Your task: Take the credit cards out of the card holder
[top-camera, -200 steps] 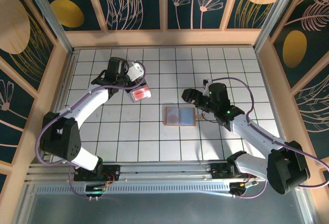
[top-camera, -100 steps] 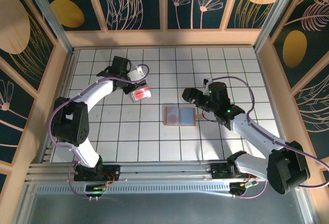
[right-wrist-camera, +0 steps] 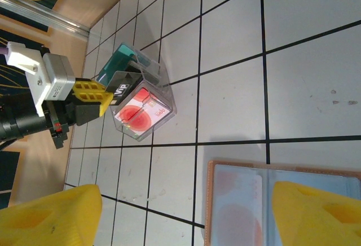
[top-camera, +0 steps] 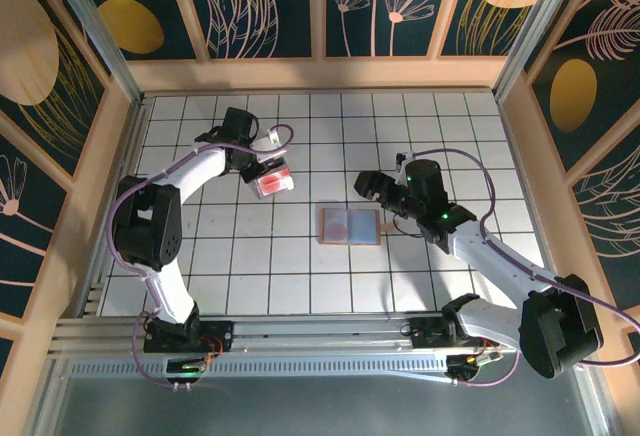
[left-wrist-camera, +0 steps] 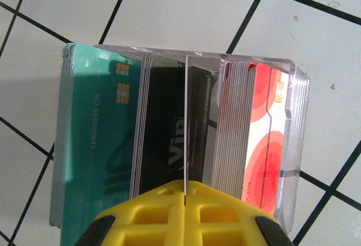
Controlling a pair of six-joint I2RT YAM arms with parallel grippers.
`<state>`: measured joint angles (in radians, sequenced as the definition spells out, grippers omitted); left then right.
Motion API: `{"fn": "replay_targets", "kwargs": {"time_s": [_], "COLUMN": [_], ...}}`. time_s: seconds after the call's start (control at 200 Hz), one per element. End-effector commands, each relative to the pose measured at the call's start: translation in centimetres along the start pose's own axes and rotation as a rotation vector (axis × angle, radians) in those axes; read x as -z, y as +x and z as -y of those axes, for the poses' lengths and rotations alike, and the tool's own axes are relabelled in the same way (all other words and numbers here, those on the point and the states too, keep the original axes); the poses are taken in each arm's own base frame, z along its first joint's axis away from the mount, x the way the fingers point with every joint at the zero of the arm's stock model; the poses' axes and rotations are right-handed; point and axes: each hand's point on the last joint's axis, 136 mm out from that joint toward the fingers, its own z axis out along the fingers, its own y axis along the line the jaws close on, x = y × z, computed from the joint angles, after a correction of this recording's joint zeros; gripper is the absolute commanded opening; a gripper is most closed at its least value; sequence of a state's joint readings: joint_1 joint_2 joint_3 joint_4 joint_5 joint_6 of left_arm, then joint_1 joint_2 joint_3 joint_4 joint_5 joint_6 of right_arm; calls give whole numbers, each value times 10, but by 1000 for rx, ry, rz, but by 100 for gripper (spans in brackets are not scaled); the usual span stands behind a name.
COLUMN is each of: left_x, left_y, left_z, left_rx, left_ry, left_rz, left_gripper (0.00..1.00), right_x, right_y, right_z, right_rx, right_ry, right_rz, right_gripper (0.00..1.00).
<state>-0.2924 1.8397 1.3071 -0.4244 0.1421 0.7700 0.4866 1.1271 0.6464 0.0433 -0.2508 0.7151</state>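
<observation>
The card holder [top-camera: 350, 226] lies open and flat mid-table, salmon rim, blue-grey inside; it is also in the right wrist view [right-wrist-camera: 265, 201]. My right gripper [top-camera: 372, 188] hovers open just right of it, its yellow fingers [right-wrist-camera: 51, 215] wide apart with nothing between them. My left gripper [top-camera: 258, 166] is shut on a black credit card [left-wrist-camera: 161, 139], held edge-on over a clear plastic box [left-wrist-camera: 293, 88]. That box [top-camera: 272, 182] holds a teal card stack [left-wrist-camera: 96, 133] and a red-and-white card stack [left-wrist-camera: 265, 144].
White tiled table with black grid lines. Wooden walls ring it, and an aluminium rail [top-camera: 300, 331] runs along the near edge. The clear box sits about two tiles left of the card holder and further back.
The left arm's elbow has swung in towards its gripper, which came down at the clear box with the card. The right gripper has barely moved.
</observation>
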Motion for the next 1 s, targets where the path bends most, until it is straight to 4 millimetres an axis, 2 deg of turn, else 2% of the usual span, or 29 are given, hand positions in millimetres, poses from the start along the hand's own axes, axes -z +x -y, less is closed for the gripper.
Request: {"fn": "replay_targets", "kwargs": {"time_s": [0.0, 0.195, 0.535, 0.671, 0.876, 0.996], "left_x": [-4, -11, -23, -24, -10, 2], "left_y": [2, -2, -26, -25, -23, -26], "left_z": [1, 6, 11, 9, 3, -2], "left_rx": [20, 78, 130, 150, 158, 164], "left_ry": [33, 74, 97, 94, 57, 35], "left_rz": [-10, -6, 32, 16, -12, -13], "left_gripper": [0, 0, 0, 0, 20, 29], "right_x": [4, 2, 0, 0, -3, -10], "right_y": [-7, -5, -2, -1, 2, 12], "right_z": [-10, -6, -6, -2, 11, 9], "right_rx": [20, 20, 23, 31, 62, 109], "right_ry": [-10, -2, 3, 33, 148, 201], "right_rz": [27, 19, 12, 5, -2, -30], "right_gripper": [80, 80, 80, 79, 76, 74]}}
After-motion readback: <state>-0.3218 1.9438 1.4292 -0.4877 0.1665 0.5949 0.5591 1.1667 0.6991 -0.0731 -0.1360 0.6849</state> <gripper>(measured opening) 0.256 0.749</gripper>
